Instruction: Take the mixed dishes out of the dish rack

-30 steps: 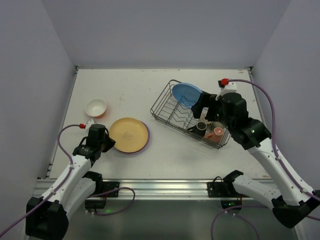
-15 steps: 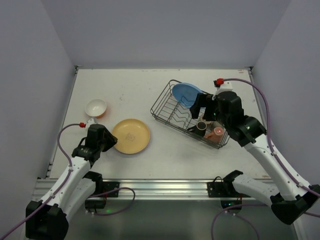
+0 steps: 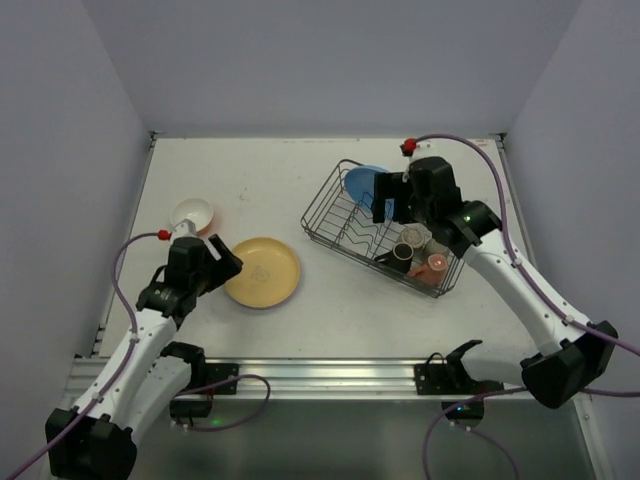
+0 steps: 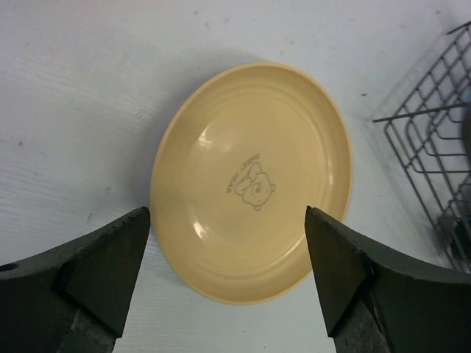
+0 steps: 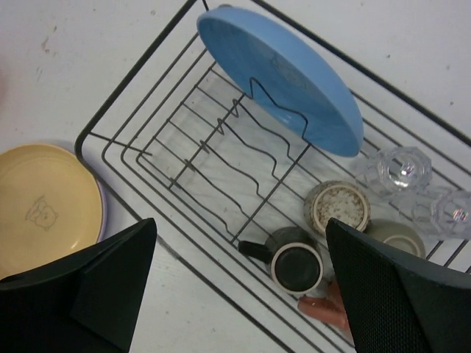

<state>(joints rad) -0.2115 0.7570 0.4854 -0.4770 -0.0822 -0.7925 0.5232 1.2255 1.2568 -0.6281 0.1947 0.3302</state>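
The black wire dish rack [image 3: 324, 192] stands right of centre. It holds an upright light blue plate [image 3: 362, 183], a brown mug [image 5: 296, 266], olive cups [image 5: 337, 207], a pink mug [image 5: 329, 307] and clear glasses [image 5: 402, 168]. My right gripper [image 3: 392, 205] hangs open above the rack, by the blue plate [image 5: 283, 77], touching nothing. The tan plate [image 3: 262, 272] lies flat on the table with a lilac rim [image 5: 102, 212] under it. At that plate's left edge my left gripper [image 3: 222, 260] is open, its jaws wide apart over the near rim of the tan plate [image 4: 254, 180].
An orange bowl with a white inside [image 3: 192, 214] sits on the table behind the left gripper. The rack's corner [image 4: 423, 140] is close to the right of the tan plate. Grey walls close in the table on three sides.
My left gripper has opened, let go of the tan plate and lifted slightly. The right arm has swung left over the rack toward the blue plate, still open.
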